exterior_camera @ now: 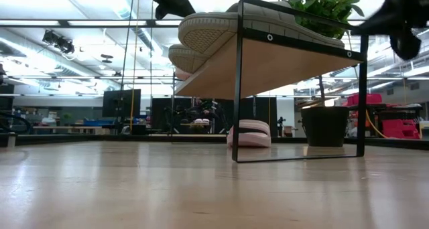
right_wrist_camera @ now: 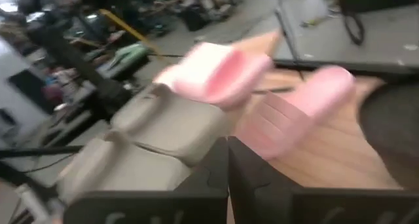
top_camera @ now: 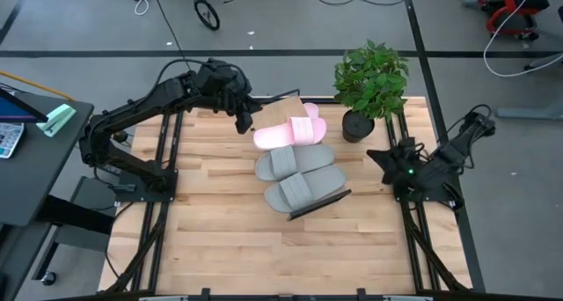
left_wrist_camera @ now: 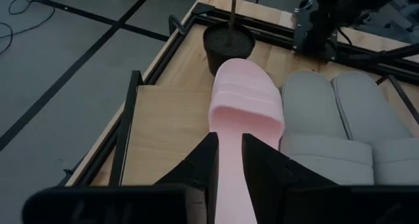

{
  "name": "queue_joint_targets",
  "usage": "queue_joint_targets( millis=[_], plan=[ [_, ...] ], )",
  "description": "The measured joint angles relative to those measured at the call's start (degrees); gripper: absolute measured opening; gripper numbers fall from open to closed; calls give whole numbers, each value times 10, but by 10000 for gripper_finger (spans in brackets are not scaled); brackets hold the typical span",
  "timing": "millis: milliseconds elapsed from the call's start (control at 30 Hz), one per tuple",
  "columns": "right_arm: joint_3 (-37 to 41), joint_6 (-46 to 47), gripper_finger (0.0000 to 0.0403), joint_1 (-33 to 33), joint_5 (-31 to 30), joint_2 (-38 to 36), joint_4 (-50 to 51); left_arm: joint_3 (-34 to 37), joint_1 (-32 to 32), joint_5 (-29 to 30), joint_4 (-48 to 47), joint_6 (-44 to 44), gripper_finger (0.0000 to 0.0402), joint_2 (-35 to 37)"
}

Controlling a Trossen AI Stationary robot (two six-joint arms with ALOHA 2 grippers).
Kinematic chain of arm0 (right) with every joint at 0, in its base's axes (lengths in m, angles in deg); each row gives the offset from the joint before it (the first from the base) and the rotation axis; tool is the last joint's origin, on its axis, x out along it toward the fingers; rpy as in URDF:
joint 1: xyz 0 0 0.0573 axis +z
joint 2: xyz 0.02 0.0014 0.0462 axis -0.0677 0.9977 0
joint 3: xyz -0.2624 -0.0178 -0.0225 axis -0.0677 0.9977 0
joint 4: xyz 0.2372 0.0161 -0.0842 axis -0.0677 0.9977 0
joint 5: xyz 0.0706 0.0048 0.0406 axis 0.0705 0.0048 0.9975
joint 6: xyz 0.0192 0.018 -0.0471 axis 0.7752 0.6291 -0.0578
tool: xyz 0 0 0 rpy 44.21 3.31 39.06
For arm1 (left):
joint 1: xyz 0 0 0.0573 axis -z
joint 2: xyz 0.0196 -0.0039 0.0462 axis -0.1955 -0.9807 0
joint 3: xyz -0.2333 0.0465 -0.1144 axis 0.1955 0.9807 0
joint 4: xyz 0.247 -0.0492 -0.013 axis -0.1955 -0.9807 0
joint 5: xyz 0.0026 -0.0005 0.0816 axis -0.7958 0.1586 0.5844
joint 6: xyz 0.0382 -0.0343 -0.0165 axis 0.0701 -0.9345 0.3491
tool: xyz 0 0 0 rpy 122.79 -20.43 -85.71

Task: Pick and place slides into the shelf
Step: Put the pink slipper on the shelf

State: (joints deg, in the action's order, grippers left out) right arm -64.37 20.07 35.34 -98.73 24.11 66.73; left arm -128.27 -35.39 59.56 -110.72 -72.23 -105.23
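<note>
Slides: one pink slide [left_wrist_camera: 242,112] lies below the empty left jaws [left_wrist_camera: 228,165], on the shelf [left_wrist_camera: 167,122], beside the grey pair [left_wrist_camera: 340,119]. Right jaws [top_camera: 384,155] are moving, clenched, empty, aside.

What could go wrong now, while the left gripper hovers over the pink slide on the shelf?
The left gripper pinches only the heel end of the pink slide, so it may droop or slip. It sits close beside the grey slide and might push it. The second pink slide lies on the table near the plant pot.
</note>
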Motion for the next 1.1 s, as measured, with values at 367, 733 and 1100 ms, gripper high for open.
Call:
queue_joint_targets(
  millis=[367, 733, 1100],
  plan=[
    [126, 269, 0, -3, -48, 0, -12, 0, 0, 0, 0, 0, 75, 0],
    [166, 309, 1, -90, 12, 9, -65, 0, -1, 0, 2, 7, 72, 0],
    [209, 132, 1, -252, 173, 20, -243, 0, -2, 0, -1, 15, 67, -4]
  ],
)
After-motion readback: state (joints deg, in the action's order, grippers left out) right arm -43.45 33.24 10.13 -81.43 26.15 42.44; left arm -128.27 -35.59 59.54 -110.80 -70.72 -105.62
